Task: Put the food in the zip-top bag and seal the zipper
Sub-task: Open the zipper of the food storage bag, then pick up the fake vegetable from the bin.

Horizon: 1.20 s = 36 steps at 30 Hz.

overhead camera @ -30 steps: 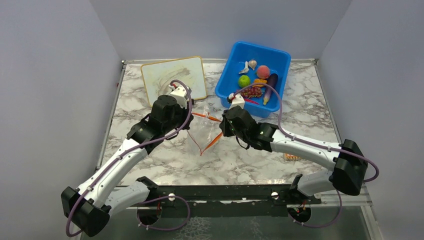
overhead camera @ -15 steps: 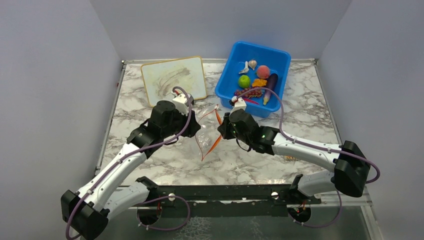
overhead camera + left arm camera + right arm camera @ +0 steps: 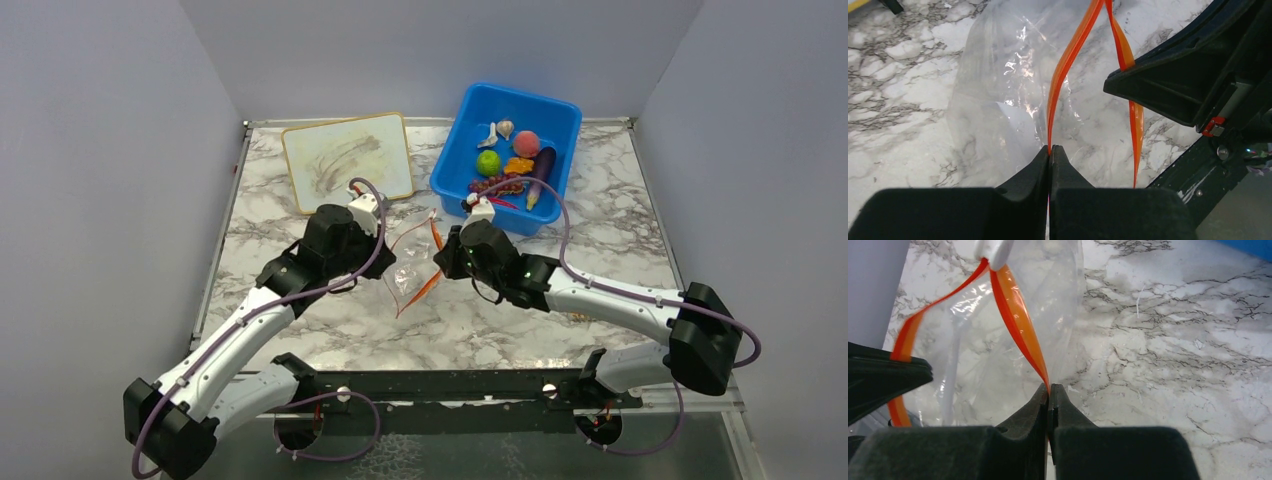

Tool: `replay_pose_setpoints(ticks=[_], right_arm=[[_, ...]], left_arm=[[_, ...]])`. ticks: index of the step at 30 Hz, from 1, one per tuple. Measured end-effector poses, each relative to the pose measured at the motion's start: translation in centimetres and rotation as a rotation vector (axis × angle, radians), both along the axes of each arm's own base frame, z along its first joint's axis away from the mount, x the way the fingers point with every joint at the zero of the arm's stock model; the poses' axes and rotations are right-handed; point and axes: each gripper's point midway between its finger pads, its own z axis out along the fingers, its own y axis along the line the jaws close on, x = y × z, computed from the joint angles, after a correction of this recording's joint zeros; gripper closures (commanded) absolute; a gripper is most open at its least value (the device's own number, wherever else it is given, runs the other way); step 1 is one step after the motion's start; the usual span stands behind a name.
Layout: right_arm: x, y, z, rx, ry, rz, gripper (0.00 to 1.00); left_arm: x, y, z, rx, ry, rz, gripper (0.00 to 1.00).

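Left hand (image 3: 1049,148) and right hand (image 3: 1048,387) apparently both pinch the zipper (image 3: 1068,62).

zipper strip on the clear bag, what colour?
Orange-red. The zipper shows best in the left wrist view, against the clear zip-top bag.

No legible text, label, brand, number or sign on anything in any view.

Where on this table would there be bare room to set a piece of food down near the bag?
Bare marble table lies right of the blue bin, and along the near edge between zip-top bag and base rail. Crowded: the centre, where left gripper and right gripper pinch the bag. The far left holds a board.
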Motion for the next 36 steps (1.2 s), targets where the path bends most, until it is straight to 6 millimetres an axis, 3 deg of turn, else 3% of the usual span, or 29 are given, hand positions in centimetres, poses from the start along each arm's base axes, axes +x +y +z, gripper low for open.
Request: replay_pose_setpoints(ticks=[3, 8, 9, 11, 16, 20, 23, 26, 29, 33, 36], right_arm=[[-0.2, -0.2, -0.5, -0.011, 0.009, 0.004, 0.95], [-1.0, 0.6, -0.1, 0.005, 0.03, 0.063, 0.73], [-1.0, 0.9, 0.3, 0.009, 0.027, 0.076, 0.65], [-1.0, 1.6, 2.0, 0.023, 0.005, 0.112, 0.49], [0.2, 3.2, 8.4, 0.06, -0.128, 0.172, 0.34], [1.4, 3.8, 13.1, 0.047, -0.255, 0.208, 0.28], [2.6, 3.7, 14.8, 0.01, -0.319, 0.223, 0.28], [5.1, 2.5, 15.5, -0.042, -0.359, 0.197, 0.3], [9.0, -0.4, 15.0, -0.116, -0.382, 0.131, 0.32], [14.6, -4.6, 13.1, -0.234, -0.367, 0.035, 0.32], [18.8, -7.5, 10.4, -0.314, -0.323, -0.026, 0.31]], left_arm=[[0.3, 0.7, 0.8, 0.005, -0.04, 0.039, 1.0], [0.5, 1.5, 2.0, -0.002, -0.095, 0.071, 1.0], [0.5, 1.5, 2.0, -0.001, -0.097, 0.069, 1.0], [0.5, 1.5, 1.8, 0.004, -0.097, 0.067, 1.0], [0.5, 1.5, 1.5, 0.013, -0.093, 0.063, 1.0], [0.5, 1.6, 1.4, 0.019, -0.095, 0.06, 1.0], [0.5, 1.5, 1.3, 0.023, -0.094, 0.058, 1.0], [0.6, 1.6, 1.2, 0.027, -0.094, 0.056, 1.0], [0.6, 1.6, 1.2, 0.028, -0.095, 0.056, 1.0], [0.6, 1.7, 1.4, 0.025, -0.099, 0.06, 1.0], [0.6, 1.7, 1.6, 0.021, -0.105, 0.06, 1.0]])
